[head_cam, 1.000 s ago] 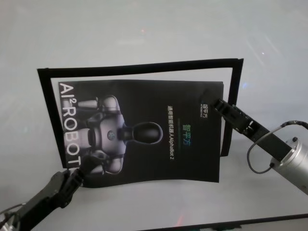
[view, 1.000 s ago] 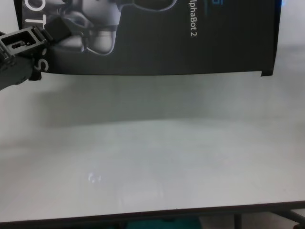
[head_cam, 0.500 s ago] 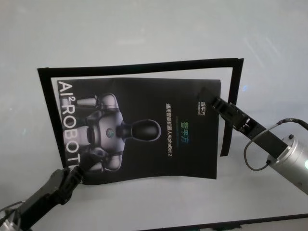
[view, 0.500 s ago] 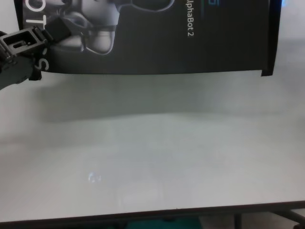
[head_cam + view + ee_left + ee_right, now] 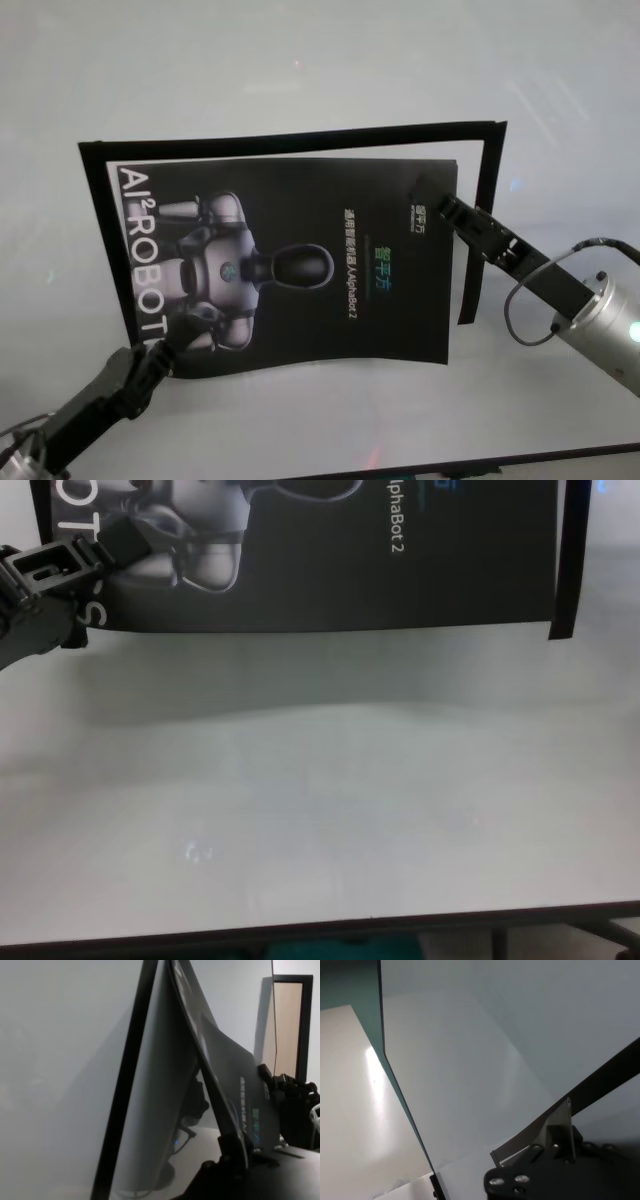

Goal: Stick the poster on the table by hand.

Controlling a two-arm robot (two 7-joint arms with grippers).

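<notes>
The big shiny black poster [image 5: 300,265], with its silver-grey robot picture and white letters, was held up a little above the wide smooth white-grey counter [image 5: 300,60], near the middle of the head view. The black blocky left gripper [image 5: 158,358] came in from about 7 o'clock and was clamped on the poster's near left corner, by the big white letters. The black right gripper [image 5: 432,195] reached in from about 4 o'clock and pinched the poster's far right corner, near the small white logo. A frame of thin black tape strips [image 5: 290,138] lay flat on the counter, showing past the poster at 12, 9 and 3 o'clock. The poster's near edge [image 5: 330,628] hung free with a soft grey shadow under it. In the left wrist view the poster [image 5: 235,1095] curved up off the counter like a sail.
</notes>
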